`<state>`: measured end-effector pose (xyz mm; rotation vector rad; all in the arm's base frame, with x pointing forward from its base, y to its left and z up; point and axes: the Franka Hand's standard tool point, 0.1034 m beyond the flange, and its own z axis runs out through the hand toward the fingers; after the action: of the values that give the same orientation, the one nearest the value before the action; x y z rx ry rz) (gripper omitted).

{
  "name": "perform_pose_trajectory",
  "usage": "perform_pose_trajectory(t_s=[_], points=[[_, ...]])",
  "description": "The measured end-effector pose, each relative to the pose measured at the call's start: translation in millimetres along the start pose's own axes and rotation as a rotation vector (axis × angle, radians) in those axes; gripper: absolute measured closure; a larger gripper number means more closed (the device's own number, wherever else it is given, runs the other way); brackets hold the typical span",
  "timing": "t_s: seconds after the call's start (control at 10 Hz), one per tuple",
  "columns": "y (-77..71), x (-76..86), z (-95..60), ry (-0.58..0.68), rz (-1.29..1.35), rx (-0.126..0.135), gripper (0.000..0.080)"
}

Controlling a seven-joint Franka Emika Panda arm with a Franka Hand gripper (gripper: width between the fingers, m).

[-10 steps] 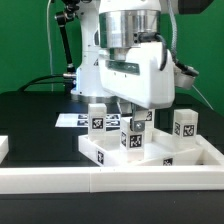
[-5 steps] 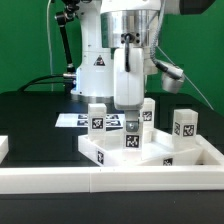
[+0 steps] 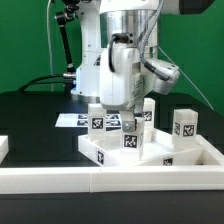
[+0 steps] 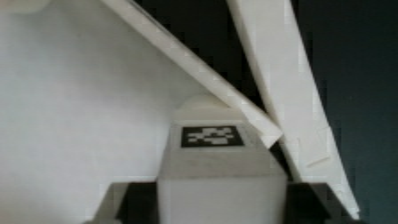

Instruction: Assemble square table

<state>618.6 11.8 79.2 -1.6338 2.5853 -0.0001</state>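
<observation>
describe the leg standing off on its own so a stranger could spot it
Start at the white square tray top in the exterior view. Follow it to the exterior view's right, to an upright white leg with a black-and-white tag. Unlike the legs clustered under the end effector, it stands alone.

The top (image 3: 150,152) looks like white plastic, smooth and matt, with a soft sheen along its rim. The legs (image 3: 186,124) are the same smooth white plastic, each bearing a flat black-and-white tag (image 4: 215,137) that looks printed and matt. The table (image 3: 35,115) has a black matt surface. The arm (image 3: 125,65) has glossy white shells. The rail (image 3: 60,179) looks like smooth white plastic. The marker board (image 3: 72,120) looks thin, white and matt.
</observation>
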Motion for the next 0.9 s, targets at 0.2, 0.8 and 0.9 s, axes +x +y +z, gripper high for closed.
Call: perform_pose_trajectory(t_s=[0.2,0.8,0.9], points=[[0.2,0.2,0.5,0.001,-0.066,-0.001,0.0509],[2.0,2.1,0.1,-0.005,-0.492,-0.049,0.0152],[1.8,2.4,0.2,-0.006,-0.554,-0.046,0.0150]])
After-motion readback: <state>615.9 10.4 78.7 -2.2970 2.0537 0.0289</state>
